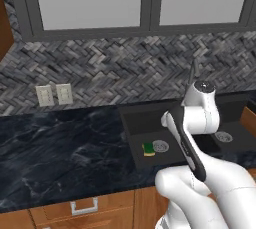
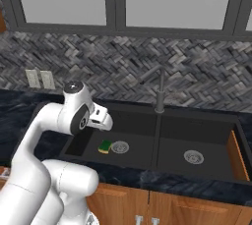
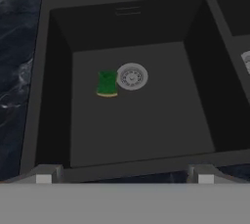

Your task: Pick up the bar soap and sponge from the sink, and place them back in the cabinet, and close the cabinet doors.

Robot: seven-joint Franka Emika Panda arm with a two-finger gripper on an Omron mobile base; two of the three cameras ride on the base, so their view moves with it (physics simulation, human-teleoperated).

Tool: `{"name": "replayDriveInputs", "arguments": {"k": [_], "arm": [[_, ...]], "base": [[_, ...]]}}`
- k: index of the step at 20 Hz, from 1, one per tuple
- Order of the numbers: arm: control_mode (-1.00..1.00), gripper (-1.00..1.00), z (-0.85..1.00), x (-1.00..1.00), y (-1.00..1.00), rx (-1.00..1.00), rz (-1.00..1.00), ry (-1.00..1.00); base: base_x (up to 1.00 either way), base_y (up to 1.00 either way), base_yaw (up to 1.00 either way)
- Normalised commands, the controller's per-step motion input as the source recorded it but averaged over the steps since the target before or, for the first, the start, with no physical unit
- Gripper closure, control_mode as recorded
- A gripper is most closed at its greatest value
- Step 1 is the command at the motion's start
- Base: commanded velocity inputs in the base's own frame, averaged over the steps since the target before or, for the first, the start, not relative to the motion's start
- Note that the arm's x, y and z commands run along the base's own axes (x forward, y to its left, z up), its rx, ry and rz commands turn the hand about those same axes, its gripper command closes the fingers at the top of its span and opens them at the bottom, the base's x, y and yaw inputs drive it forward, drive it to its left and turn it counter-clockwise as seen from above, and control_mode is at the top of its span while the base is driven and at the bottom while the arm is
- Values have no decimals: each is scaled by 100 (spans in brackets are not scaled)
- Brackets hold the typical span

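Lying on the floor of the left basin of the sink (image 3: 44, 71): sponge (image 3: 107, 83), touching the silver drain (image 3: 132, 76) at its 9 o'clock. Hanging above that basin with fingers spread apart, grasping nothing: gripper (image 3: 124, 178). Showing the gripper, at least in part: both base views. Showing the faucet (image 2: 160, 91) whole: right base view.

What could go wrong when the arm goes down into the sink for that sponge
1. The sponge lies flat on the floor of the left basin of the sink, right beside the drain; a finger might catch the drain ring.
2. The basin walls are steep and the gripper, open, sits above the near rim, so a careless descent could bump that rim.
3. The faucet stands behind the divider and could be clipped on lifting out.
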Motion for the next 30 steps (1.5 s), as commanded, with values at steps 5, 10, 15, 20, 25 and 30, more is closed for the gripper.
{"name": "replayDriveInputs", "arguments": {"k": [5,10,15,20,25,30], "arm": [[-100,-100,-39,31,1,0,0,0],[-100,-100,-39,33,1,0,0,0],[-100,-100,-39,35,3,0,0,0],[-100,-100,-39,34,3,0,0,0],[-100,-100,-40,33,5,0,0,0],[-100,-100,-39,31,6,0,0,0]], "base": [[0,0,0],[0,0,0],[0,0,0],[0,0,0],[0,0,0],[0,0,0]]}}
